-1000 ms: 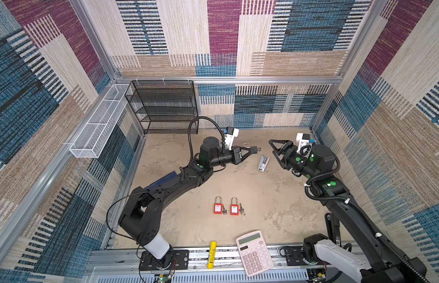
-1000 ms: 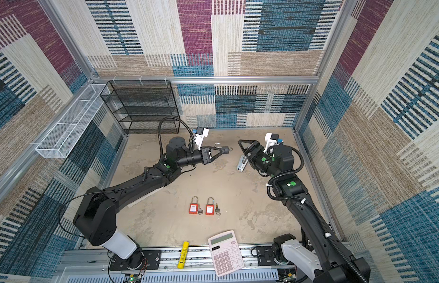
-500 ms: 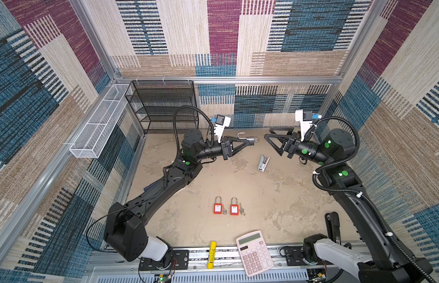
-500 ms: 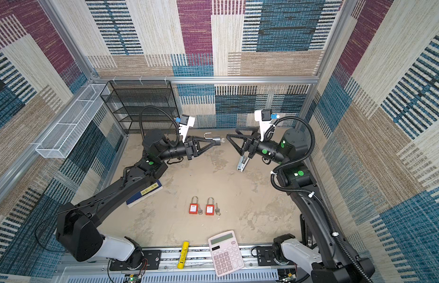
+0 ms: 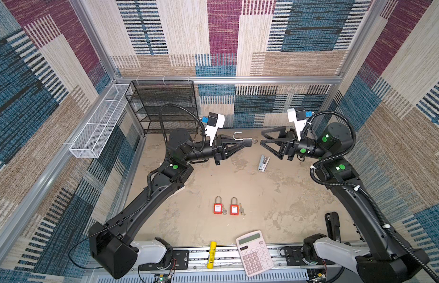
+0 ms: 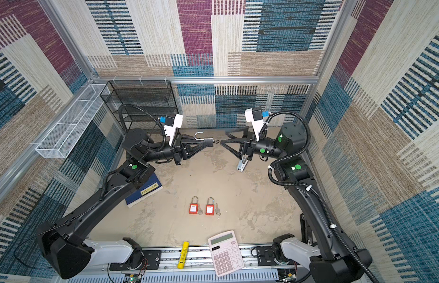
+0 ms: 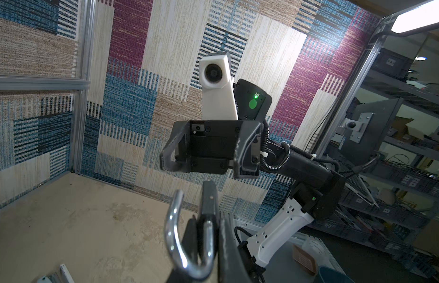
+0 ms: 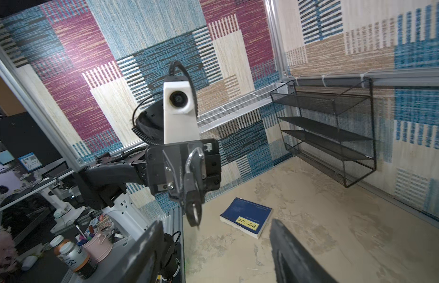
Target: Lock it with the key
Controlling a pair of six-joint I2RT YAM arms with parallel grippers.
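My left gripper (image 5: pixel 248 142) is shut on a dark padlock (image 5: pixel 246 140), held in the air over the back of the table. Its silver shackle (image 5: pixel 237 135) stands swung open. A key (image 5: pixel 255 141) sticks out of the padlock's end, toward my right gripper (image 5: pixel 261 138). That gripper is open, faces the key a short way off and holds nothing. The left wrist view shows the padlock (image 7: pixel 209 201) between the left gripper (image 7: pixel 208 241) fingers. In the right wrist view the key (image 8: pixel 194 215) hangs just beyond the right gripper (image 8: pixel 216 221).
Two red padlocks (image 5: pixel 217 208) (image 5: pixel 234 209), each with a key beside it, lie mid-table. A stapler (image 5: pixel 263 163) lies below the right gripper. A calculator (image 5: pixel 254 252) and yellow marker (image 5: pixel 211 254) sit at the front edge. A blue book (image 6: pixel 146 191), black mesh shelf (image 5: pixel 164 105) and white basket (image 5: pixel 98 122) are on the left.
Both arms have lifted their wrists. The right gripper has come closer to the key and its jaws have narrowed a little. The left gripper still holds the padlock.
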